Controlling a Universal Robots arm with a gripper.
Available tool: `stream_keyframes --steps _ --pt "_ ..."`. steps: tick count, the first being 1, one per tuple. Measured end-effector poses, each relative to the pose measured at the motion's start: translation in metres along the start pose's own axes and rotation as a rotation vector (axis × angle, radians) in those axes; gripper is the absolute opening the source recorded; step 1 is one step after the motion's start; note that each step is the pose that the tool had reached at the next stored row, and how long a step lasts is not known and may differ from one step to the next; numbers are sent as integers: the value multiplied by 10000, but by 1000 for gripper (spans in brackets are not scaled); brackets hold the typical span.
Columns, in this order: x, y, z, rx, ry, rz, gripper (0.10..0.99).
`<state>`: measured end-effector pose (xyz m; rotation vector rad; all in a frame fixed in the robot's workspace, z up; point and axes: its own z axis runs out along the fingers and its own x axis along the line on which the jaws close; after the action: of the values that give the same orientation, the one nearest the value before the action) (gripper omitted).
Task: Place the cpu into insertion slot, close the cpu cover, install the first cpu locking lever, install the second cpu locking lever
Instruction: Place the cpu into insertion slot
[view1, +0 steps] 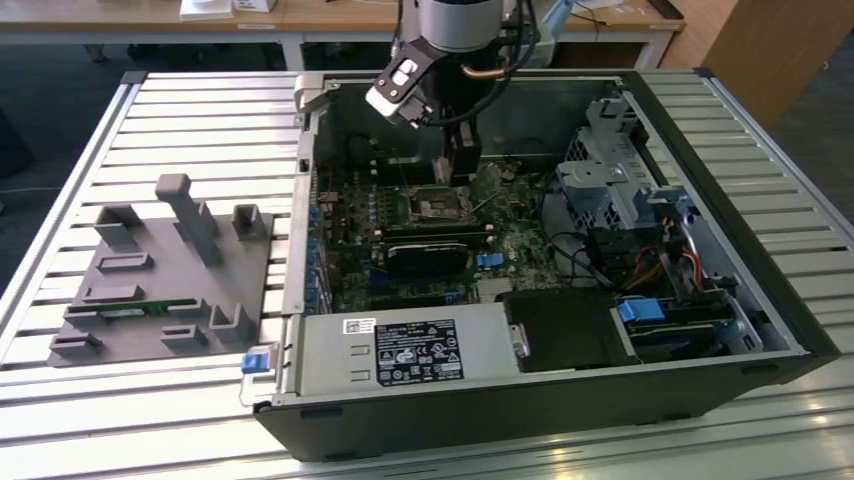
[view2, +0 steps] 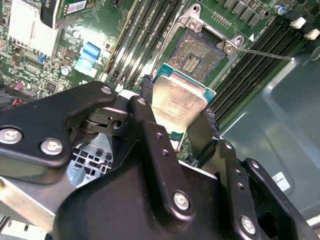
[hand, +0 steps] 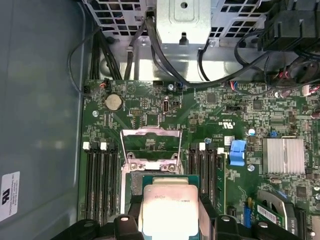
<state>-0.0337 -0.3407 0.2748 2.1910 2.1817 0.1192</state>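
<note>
The gripper (view2: 177, 105) pinches the cpu (view2: 182, 90) by its edges, just above the open insertion slot (view2: 196, 52), at the slot's 12 o'clock in the exterior view.

You're on a slatted metal table (view1: 160, 110), bright even light glinting off the slats. Behind it there's a wooden desk (view1: 334, 18) w/ white legs and a few white items (view1: 207, 8) on top. Dark floor (view1: 54, 80) below the desk. Light-wood cabinet (view1: 761, 50) at the exterior view's far right.
</note>
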Motion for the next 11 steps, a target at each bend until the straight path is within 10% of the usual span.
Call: stream_keyframes --steps 11 --pt "0 -24 133 0 0 1 529"
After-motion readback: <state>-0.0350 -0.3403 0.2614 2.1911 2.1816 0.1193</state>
